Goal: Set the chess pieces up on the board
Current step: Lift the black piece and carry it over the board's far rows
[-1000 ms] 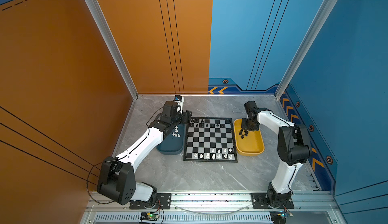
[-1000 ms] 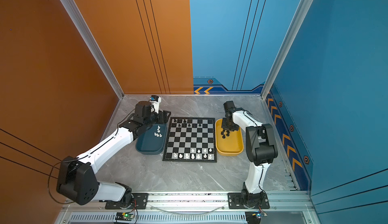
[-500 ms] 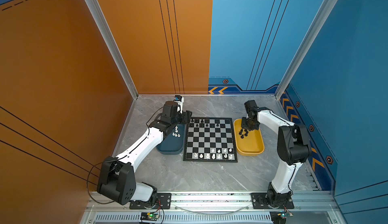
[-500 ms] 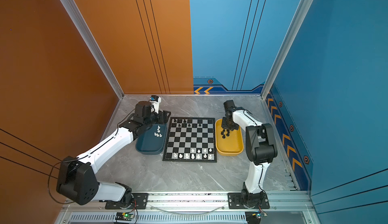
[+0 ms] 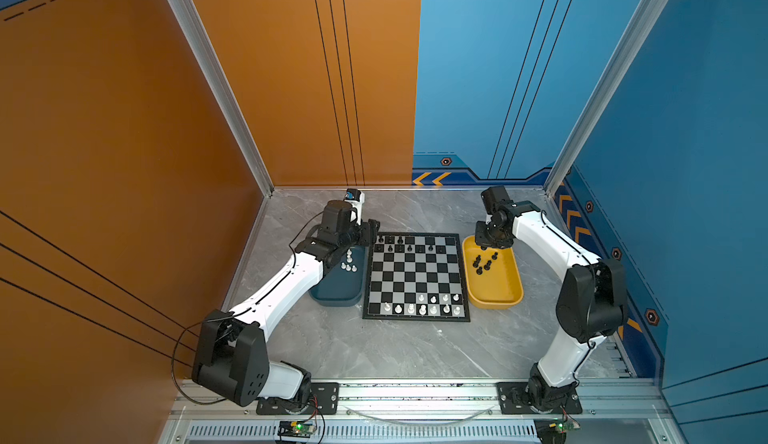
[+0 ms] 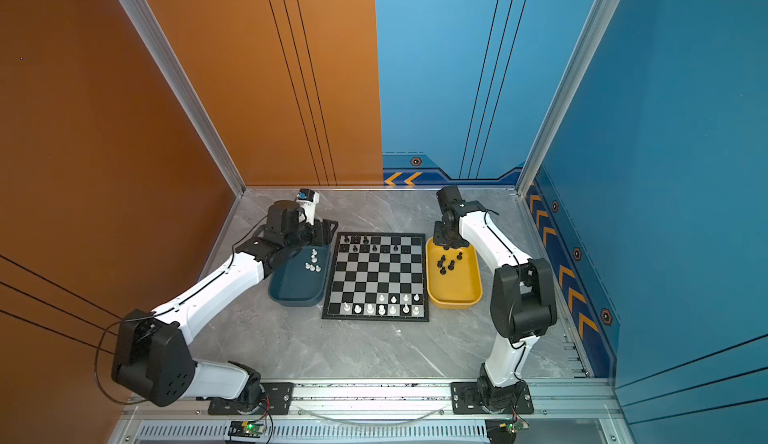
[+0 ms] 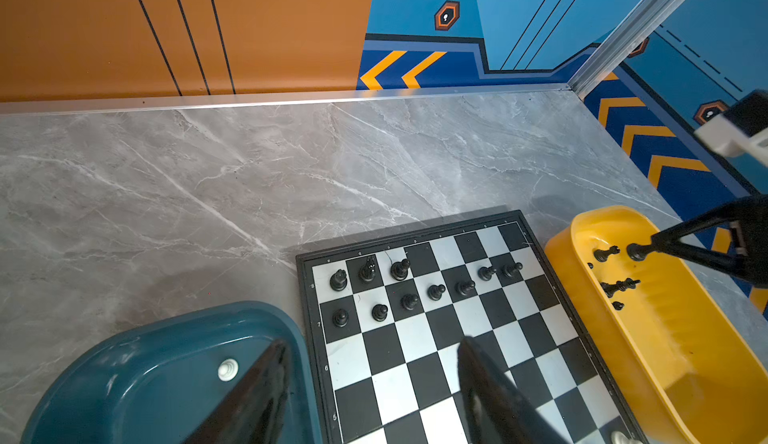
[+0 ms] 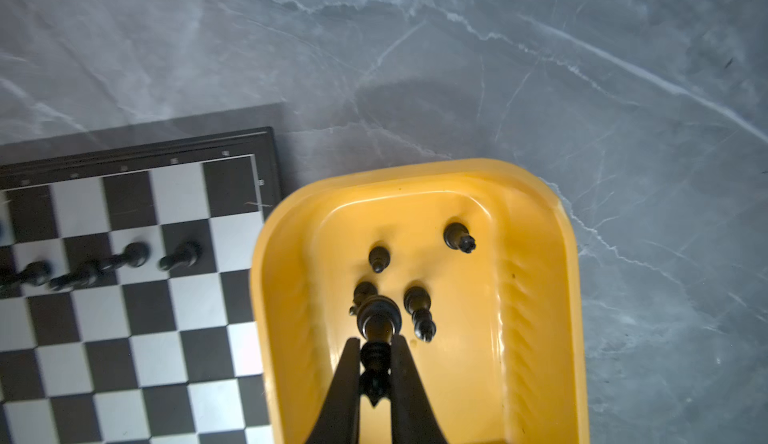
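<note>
On the left, the left jaws hang released and empty over the far end of the blue tray [image 5: 332, 301], straddling its rim and the edge of the board [image 5: 415, 279]; a few white pieces [image 5: 348, 264] lie loose in that tray, well below them; we judge that arm to be idle for now, well placed to drop onto one of them.

In the middle, the board lies flat on the tabletop [image 5: 374, 350] between the two trays; black pieces [image 5: 409, 248] partly fill its two far rows and white ones partly fill its two near rows; the far squares nearest the yellow tray [image 5: 496, 292] stand bare.

On the right, the right jaws are clenched on the slim upper part of a tall black piece, the held piece [image 8: 376, 321], over the far end of the yellow tray; its round base points down at the tray floor; four more black pieces sit below it; the base has left the floor.

So the step in hand, as we read it, is the pick of a black piece. The next move calls for a short carry leftward to a bare far square; the piece must be set down upright and centred, without brushing the pieces already standing there.
</note>
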### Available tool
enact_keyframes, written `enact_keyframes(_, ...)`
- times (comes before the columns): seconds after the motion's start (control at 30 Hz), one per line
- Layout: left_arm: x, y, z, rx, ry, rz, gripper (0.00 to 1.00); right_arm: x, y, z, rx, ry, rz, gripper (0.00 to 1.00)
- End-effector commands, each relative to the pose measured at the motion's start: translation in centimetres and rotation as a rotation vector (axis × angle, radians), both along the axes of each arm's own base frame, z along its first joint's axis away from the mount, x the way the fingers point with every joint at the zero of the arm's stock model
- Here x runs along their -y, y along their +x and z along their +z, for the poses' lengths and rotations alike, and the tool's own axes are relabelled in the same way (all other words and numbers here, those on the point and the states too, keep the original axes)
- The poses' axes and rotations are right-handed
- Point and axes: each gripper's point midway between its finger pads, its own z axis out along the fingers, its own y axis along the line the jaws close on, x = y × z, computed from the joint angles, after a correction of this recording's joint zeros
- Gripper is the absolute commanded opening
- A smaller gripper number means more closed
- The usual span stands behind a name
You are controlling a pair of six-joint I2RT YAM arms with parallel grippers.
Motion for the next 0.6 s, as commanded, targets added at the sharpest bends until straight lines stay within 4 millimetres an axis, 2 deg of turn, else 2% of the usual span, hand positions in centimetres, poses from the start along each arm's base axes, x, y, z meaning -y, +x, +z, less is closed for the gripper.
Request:
enact_keyframes(0.0, -0.6, -0.4, 0.6, 0.030, 0.009, 0.010, 0.66, -1.2, -1.2, 2.9, 0.012, -0.035, 0.043, 0.00)
enact_keyframes(0.1, -0.9, -0.3, 1.2, 0.046, -0.001, 0.014, 0.66, -4.0, -0.8, 3.8, 0.026, -0.026, 0.105, 0.00)
enact_keyframes(0.13, -1.1, -0.6, -0.1, 0.022, 0.007, 0.014, 0.66, -4.9, -0.7, 3.9, 0.026, -0.027, 0.124, 0.00)
enact_keyframes(0.3, -1.8, -0.9, 0.0, 0.026, 0.008, 0.025, 0.66, -10.3, 1.1, 3.7, 0.035, -0.012, 0.224, 0.00)
enact_keyframes(0.47, -2.8, -1.2, 0.1, 0.034, 0.005, 0.047, 0.67, -14.7, 2.7, 2.8, 0.024, -0.004, 0.296, 0.00)
enact_keyframes(0.5, -2.9, -1.2, 0.2, 0.034, 0.004, 0.049, 0.67, -15.5, 3.1, 1.6, 0.003, -0.011, 0.309, 0.00)
enact_keyframes(0.57, -3.3, -1.3, 0.2, 0.032, 0.005, 0.055, 0.67, -17.0, 3.8, 0.9, -0.002, 0.004, 0.328, 0.00)
